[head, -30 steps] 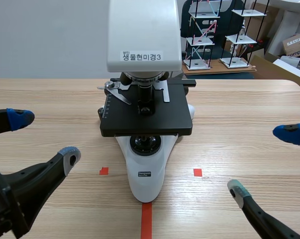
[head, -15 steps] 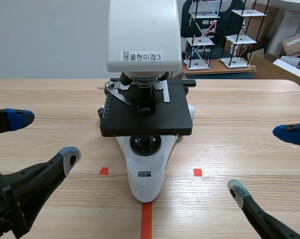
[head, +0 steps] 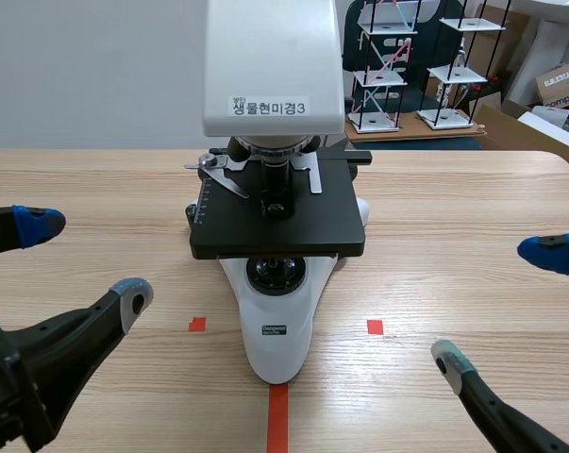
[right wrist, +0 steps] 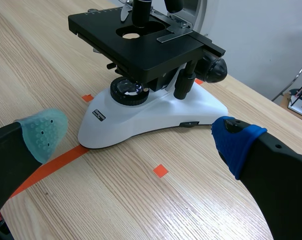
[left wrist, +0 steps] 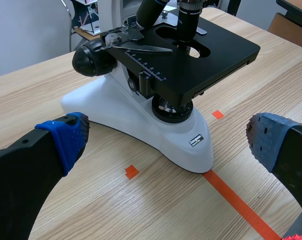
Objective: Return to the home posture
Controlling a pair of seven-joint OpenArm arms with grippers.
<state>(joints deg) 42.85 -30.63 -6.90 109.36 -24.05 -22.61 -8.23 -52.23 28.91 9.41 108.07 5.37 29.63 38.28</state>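
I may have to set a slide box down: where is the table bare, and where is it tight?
Bare wood lies on the table on either side of the microscope: between its stage and the open left gripper, and between it and the open right gripper. It is tight in the centre, which the microscope's base and stage fill.

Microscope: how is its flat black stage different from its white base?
The flat black stage is square-cornered; the smooth white base is rounded, narrowing toward the robot. The stage is raised, with a hole through it; the base rests on the wooden table. Both belong to one white-and-black microscope.
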